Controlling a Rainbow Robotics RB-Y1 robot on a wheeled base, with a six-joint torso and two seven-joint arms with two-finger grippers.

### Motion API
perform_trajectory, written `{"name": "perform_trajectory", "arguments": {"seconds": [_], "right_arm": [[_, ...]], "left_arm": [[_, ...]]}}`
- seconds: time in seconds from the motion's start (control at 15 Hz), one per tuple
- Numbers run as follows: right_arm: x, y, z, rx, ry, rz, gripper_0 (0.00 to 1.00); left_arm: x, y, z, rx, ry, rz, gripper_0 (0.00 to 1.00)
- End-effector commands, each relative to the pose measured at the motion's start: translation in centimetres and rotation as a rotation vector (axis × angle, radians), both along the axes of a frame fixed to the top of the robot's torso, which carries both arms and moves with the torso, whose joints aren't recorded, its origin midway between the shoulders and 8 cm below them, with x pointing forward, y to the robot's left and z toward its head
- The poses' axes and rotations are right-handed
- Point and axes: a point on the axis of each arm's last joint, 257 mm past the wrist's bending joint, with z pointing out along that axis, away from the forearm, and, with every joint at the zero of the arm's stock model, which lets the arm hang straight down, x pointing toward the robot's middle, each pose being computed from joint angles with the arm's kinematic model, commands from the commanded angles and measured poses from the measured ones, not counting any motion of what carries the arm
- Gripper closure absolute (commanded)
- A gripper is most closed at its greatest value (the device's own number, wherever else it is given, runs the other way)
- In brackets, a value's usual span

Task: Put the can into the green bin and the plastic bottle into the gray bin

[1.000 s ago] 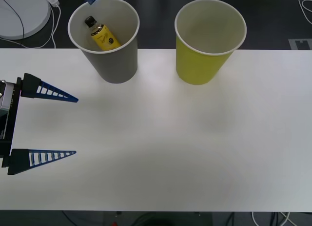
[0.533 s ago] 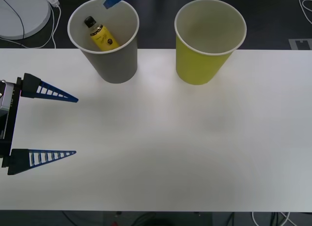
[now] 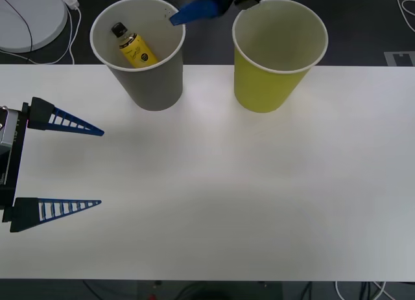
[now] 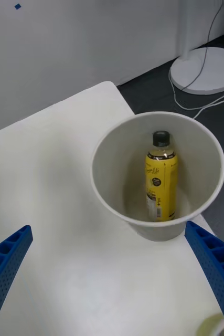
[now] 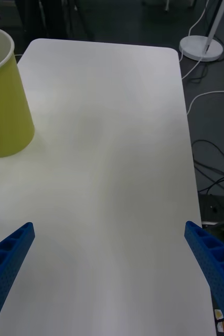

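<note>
The gray bin [image 3: 138, 50] stands at the table's back left, and the plastic bottle [image 3: 133, 46] leans inside it, cap up. To its right stands the green bin [image 3: 279, 54], whose white inside shows nothing. The can is out of view. One blue finger [image 3: 194, 11] of my right gripper hangs over the back edge between the two bins. In the right wrist view, the right gripper [image 4: 107, 227] is open and empty, looking down at the gray bin [image 4: 109, 173] and the plastic bottle [image 4: 161, 184]. My left gripper [image 3: 101, 167] waits open at the table's left side, with the green bin [image 5: 4, 100] ahead of the left gripper [image 5: 109, 226].
A round white stand base [image 3: 29, 15] with a cable lies on the floor beyond the table's back left corner. More cables [image 5: 216, 173] lie on the floor past the table's right edge. The white table [image 3: 227, 196] is bare in front of the bins.
My right gripper's blue finger has moved right along the back, from above the gray bin's rim to the gap between the two bins. The left arm and the bottle have stayed put.
</note>
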Motion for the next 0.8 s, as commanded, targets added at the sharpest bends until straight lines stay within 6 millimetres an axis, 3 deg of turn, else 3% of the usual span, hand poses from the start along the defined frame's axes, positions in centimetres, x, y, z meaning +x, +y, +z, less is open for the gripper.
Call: {"name": "perform_trajectory", "arguments": {"seconds": [0.07, 0.8], "right_arm": [[-1.6, -1.4, -0.7, 0.007, -0.032, 0.021, 0.0], [-8.2, -7.8, -6.0, -0.016, -0.208, 0.166, 0.0]], "left_arm": [[0.0, 0.0, 0.0, 0.0, 0.0, 0.0, 0.0], [0.0, 0.0, 0.0, 0.0, 0.0, 0.0, 0.0]]}}
